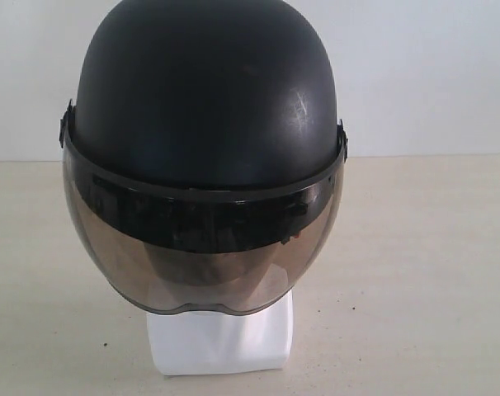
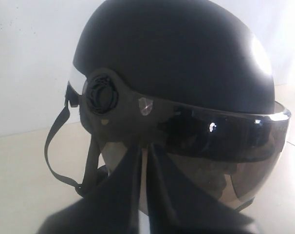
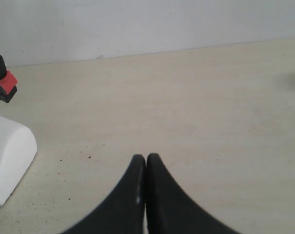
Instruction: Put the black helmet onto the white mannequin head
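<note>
The black helmet point(image 1: 205, 99) sits over the white mannequin head, whose squarish base point(image 1: 221, 342) shows below the smoky visor point(image 1: 205, 247). The face is only dimly visible through the visor. Neither gripper appears in the exterior view. In the left wrist view the helmet point(image 2: 176, 58) fills the frame side-on, its strap point(image 2: 57, 146) hanging loose. My left gripper point(image 2: 144, 148) points at the helmet's lower rim, its fingers together but for a thin slit, holding nothing. My right gripper point(image 3: 146, 158) is shut and empty over the table, off to one side of the mannequin base point(image 3: 6, 161).
The beige tabletop point(image 1: 423, 272) runs around the mannequin, with a white wall point(image 1: 431, 66) behind. A red and black strap buckle point(image 3: 5, 85) hangs beside the base in the right wrist view.
</note>
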Tool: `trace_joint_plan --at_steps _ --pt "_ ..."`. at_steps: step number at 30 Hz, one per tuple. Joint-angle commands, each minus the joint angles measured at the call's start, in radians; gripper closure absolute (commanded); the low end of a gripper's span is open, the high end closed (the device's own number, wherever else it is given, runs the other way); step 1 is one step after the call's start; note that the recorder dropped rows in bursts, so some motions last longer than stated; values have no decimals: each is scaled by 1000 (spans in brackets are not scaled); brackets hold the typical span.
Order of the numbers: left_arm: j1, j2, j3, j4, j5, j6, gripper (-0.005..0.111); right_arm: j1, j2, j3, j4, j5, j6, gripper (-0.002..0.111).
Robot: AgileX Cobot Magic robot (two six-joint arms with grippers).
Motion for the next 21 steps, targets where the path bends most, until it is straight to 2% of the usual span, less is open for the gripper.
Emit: trace_joint_plan --at_steps 1,13,18,21 --pt "-9 -5 3 -14 -11 -7 102 0 -5 0 3 -5 1 108" --pt "-9 -5 3 -14 -11 4 102 0 -5 0 3 -5 1 108" --pt "-9 -5 3 -8 -72 99 102 0 -5 0 3 -5 1 108" --pt "-9 -5 3 -4 -178 147 102 0 -5 0 3 -5 1 108"
